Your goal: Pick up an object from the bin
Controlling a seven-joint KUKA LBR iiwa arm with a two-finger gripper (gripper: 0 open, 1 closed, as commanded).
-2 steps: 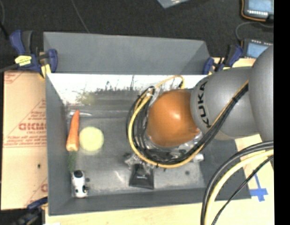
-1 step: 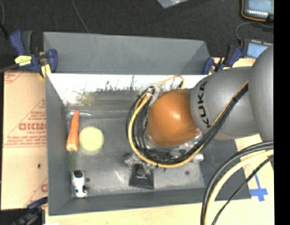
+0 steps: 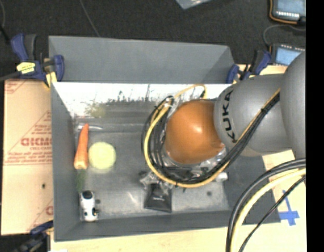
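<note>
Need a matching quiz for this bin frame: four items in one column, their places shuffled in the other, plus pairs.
Things:
1. carrot
2. yellow-green ball
3. white-and-black toy
4. black block

Places:
A. just right of the carrot
B. bottom middle of the view, just under the arm
C. by the left wall, lying lengthwise along it
D. bottom-left corner of the bin

Pairs: 1-C, 2-A, 3-D, 4-B
</note>
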